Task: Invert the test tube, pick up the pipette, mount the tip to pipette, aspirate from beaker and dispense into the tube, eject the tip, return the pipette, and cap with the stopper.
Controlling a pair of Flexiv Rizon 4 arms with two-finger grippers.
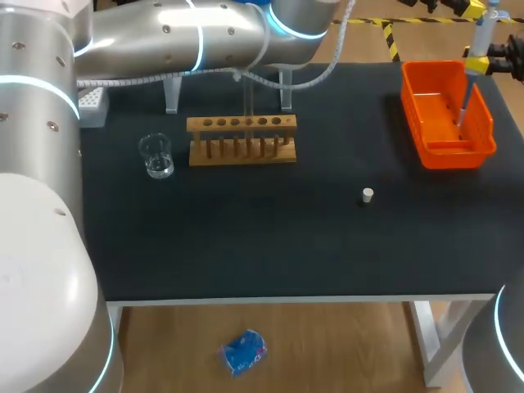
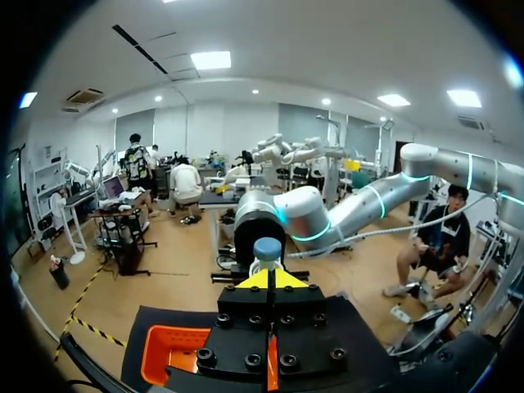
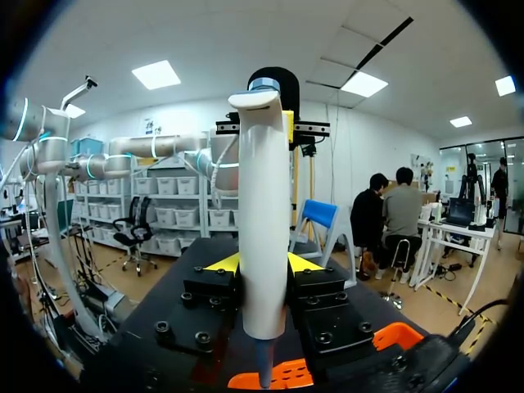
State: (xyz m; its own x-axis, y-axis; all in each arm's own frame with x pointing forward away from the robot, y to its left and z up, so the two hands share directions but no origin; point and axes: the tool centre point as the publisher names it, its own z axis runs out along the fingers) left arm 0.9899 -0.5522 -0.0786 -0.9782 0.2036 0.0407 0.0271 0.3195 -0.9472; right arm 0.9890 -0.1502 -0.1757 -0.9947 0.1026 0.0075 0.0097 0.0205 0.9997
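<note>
My right gripper (image 3: 262,266) is clamped on the pipette (image 3: 264,213), a yellow tip pressed against each side of its white body. The pipette stands upright, long axis vertical. Its narrow lower end points down over the orange bin (image 1: 413,106) at the table's far right corner. I cannot tell from here whether a disposable tip is on that end.

My left gripper (image 2: 273,280) has its yellow tips drawn together with nothing between them. It sits just to the left of the blue button (image 2: 268,248) on top of the pipette, at about the same height. I cannot tell whether it touches the button.

I judge this to be the tip-ejection step, and it turns on that one alignment. The left gripper is the nearer one to the button, and any push must run down the pipette's axis so the tip drops into the bin and not beside it. An off-axis push could tilt the pipette in the right gripper's hold.

Well apart from all this, the white stopper (image 1: 368,195) lies alone on the mat. Further left are the wooden rack (image 1: 242,151) and the beaker (image 1: 155,155).
</note>
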